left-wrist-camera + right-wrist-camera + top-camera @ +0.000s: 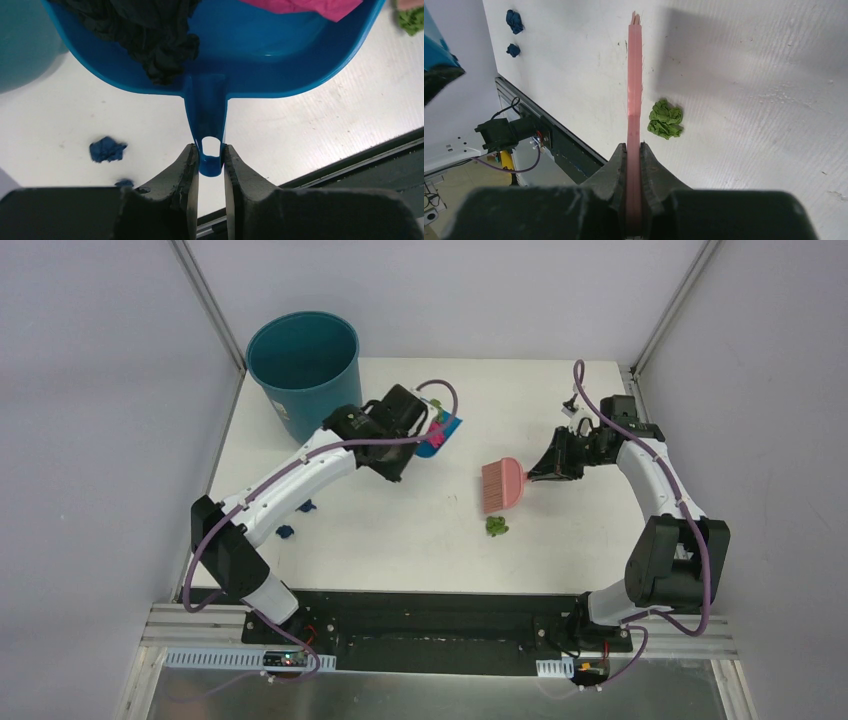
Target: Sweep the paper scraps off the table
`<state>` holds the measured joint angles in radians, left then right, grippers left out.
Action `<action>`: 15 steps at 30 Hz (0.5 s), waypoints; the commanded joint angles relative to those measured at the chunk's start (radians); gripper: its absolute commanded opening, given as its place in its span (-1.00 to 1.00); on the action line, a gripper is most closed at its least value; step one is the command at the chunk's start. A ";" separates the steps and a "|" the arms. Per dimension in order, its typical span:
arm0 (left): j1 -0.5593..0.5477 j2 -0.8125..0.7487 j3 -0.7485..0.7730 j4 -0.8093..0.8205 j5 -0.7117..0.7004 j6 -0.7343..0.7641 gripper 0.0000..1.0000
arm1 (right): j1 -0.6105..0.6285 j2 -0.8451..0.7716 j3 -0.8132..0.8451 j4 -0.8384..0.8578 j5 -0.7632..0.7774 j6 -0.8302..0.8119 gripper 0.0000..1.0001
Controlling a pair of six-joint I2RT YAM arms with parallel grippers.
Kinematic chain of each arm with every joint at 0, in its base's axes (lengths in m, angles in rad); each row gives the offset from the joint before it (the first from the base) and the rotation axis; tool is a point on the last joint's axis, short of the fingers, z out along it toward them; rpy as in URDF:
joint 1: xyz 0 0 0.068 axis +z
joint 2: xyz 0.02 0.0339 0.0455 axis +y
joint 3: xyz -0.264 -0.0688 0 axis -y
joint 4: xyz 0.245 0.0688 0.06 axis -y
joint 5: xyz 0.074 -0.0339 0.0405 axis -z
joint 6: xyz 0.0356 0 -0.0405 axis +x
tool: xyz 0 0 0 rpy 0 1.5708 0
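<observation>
Two narrow grips: the left gripper (210,150) clamped the blue dustpan (260,55) by its handle; the right gripper (634,147) clamped the pink brush (635,75).

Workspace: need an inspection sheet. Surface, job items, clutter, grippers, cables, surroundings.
Surface: table white, black strip along near edge.
Job's things: paper scraps: green one beside brush; two dark blue ones near left arm; black and magenta ones in dustpan.
Clutter: teal bin at far left corner.
Grippers: left gripper shut on dustpan handle; right gripper shut on brush.
Cables: purple cables along both arms.
Surroundings: grey walls, metal frame posts.
</observation>
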<state>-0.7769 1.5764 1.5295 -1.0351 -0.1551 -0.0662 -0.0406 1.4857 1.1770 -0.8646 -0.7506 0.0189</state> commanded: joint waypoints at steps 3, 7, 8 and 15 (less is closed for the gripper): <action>0.080 -0.058 0.170 -0.156 -0.060 -0.002 -1.00 | -0.018 -0.061 -0.013 0.044 -0.061 -0.001 -1.00; 0.130 -0.049 0.252 -0.195 -0.073 -0.008 -1.00 | -0.019 -0.065 -0.016 0.046 -0.067 -0.001 -1.00; 0.142 -0.050 0.269 -0.199 -0.073 -0.013 -1.00 | -0.021 -0.064 -0.016 0.045 -0.067 -0.002 -1.00; 0.242 -0.019 0.392 -0.199 0.036 -0.018 -1.00 | -0.021 -0.051 -0.019 0.045 -0.066 -0.004 -1.00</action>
<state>-0.5735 1.5658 1.8294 -1.2274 -0.1829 -0.0677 -0.0551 1.4605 1.1606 -0.8566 -0.7795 0.0185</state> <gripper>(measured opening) 0.204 0.092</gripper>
